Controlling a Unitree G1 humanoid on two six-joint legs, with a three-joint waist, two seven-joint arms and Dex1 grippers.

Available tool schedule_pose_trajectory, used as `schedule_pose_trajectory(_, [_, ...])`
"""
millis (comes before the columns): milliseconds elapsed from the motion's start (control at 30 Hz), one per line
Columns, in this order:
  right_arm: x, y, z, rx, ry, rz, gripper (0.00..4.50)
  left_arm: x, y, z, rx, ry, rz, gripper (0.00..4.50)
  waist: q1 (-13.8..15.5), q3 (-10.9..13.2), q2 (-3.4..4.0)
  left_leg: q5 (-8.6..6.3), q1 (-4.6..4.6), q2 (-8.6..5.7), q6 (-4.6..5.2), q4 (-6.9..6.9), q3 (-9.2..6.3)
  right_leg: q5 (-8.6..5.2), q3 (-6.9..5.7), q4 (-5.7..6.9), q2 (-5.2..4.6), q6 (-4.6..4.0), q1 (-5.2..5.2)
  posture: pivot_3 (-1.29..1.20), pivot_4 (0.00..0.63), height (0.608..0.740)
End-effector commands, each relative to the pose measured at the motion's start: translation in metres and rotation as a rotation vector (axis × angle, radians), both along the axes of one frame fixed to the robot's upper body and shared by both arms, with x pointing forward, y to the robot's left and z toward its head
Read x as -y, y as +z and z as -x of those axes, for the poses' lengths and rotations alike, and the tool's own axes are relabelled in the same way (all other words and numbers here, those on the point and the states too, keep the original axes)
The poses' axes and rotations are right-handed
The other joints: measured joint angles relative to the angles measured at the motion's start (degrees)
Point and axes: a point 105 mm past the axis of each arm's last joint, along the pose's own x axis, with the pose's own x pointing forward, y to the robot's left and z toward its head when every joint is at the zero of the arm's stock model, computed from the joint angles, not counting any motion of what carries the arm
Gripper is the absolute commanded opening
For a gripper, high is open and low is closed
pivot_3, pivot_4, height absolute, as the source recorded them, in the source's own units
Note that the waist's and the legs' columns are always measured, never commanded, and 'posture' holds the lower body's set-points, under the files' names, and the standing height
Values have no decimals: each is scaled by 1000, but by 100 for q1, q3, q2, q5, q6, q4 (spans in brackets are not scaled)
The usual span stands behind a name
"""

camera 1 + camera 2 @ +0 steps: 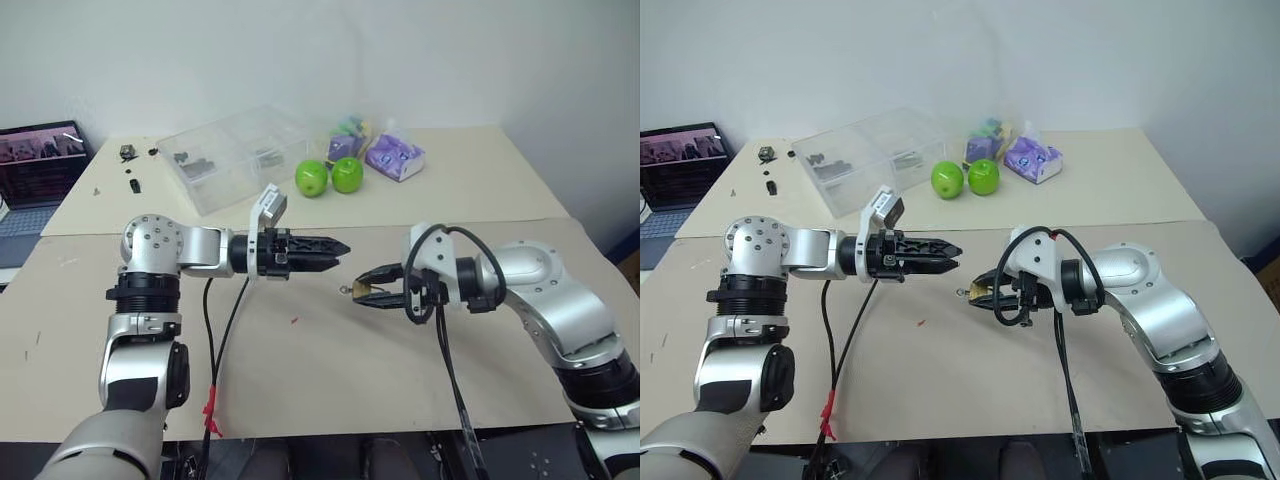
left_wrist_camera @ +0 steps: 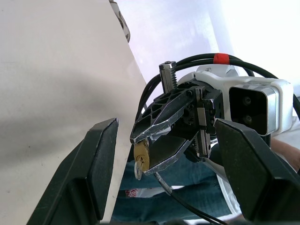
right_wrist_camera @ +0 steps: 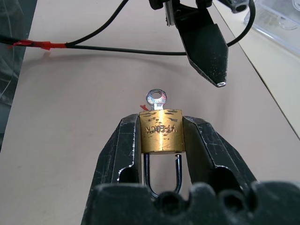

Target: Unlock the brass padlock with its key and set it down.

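Observation:
The brass padlock [image 3: 161,131] hangs above the tan table, clamped by its sides in my right gripper [image 1: 368,286], which is shut on it. Its silvery shackle [image 3: 161,180] points back between the fingers, and one leg seems to stop just short of the body. The key [image 3: 155,97] sticks out of the padlock's front face toward my left gripper [image 1: 340,248]. That gripper points level at the padlock from a short way off, touching neither it nor the key. Its fingers [image 2: 93,164] are part open with nothing between them.
Two green apples [image 1: 312,178] [image 1: 347,174], a clear plastic box [image 1: 235,155] and a purple packet [image 1: 395,155] lie at the back. A laptop [image 1: 40,165] sits far left. A tiny red sliver [image 1: 294,321] lies on the table under the grippers.

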Motion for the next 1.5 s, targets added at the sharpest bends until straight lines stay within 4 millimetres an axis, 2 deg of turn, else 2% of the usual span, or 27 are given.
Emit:
schedule_pose_trajectory(33, [1, 7, 2, 34, 3, -1, 917, 7, -3, 7, -1, -27, -14, 3468, -2, 0, 0, 0, 0, -1, 0, 0, 0, 0, 2, 0, -1, 0, 0, 0, 150, 740])
schedule_pose_trajectory(300, [2, 9, 0, 42, -10, -1, 917, 18, -16, 15, -43, -43, -29, 3468, -9, 0, 0, 1, 1, -1, -2, -1, 0, 1, 6, 0, -1, -1, -1, 0, 150, 740])
schedule_pose_trajectory(567, [1, 9, -1, 44, -10, -3, 917, 22, -15, 11, -47, -31, -50, 3468, -1, 0, 0, 1, 1, -3, -2, -1, 1, 1, 8, 0, -1, -1, -1, 0, 150, 740])
schedule_pose_trajectory(933, [1, 9, -1, 46, -12, -3, 917, 35, -18, 16, -57, -70, -58, 3468, -1, 0, 0, 3, 1, -4, -5, -1, 9, 1, 9, -1, -1, -2, -1, 0, 150, 740])
schedule_pose_trajectory(1133, [2, 8, -2, 48, -16, -2, 917, 34, -18, 13, -59, -59, -59, 3468, 0, 0, -1, 3, 1, -4, -5, -1, 11, 1, 10, -1, -1, -1, -1, 0, 150, 740])
schedule_pose_trajectory(1233, [2, 8, -2, 48, -18, -2, 917, 32, -17, 12, -58, -52, -56, 2871, 0, 0, -1, 3, 1, -4, -5, -1, 12, 1, 10, -1, -1, -1, -1, 0, 150, 740])
schedule_pose_trajectory(1433, [2, 8, -3, 49, -21, -4, 917, 32, -15, 13, -57, -58, -40, 713, -2, 0, -1, 3, 1, -4, -5, -1, 13, 1, 10, -2, -1, -1, -1, 0, 150, 740])
schedule_pose_trajectory(1467, [2, 8, -3, 49, -22, -4, 917, 32, -15, 14, -59, -61, -40, 486, -2, 0, -1, 3, 1, -4, -5, -1, 13, 1, 10, -2, -1, -1, -1, 0, 150, 740])
schedule_pose_trajectory(1500, [2, 7, -3, 49, -22, -3, 917, 32, -16, 15, -63, -65, -41, 39, -1, 0, -1, 3, 1, -4, -5, -1, 14, 1, 10, -2, 0, -1, -1, 0, 150, 740])
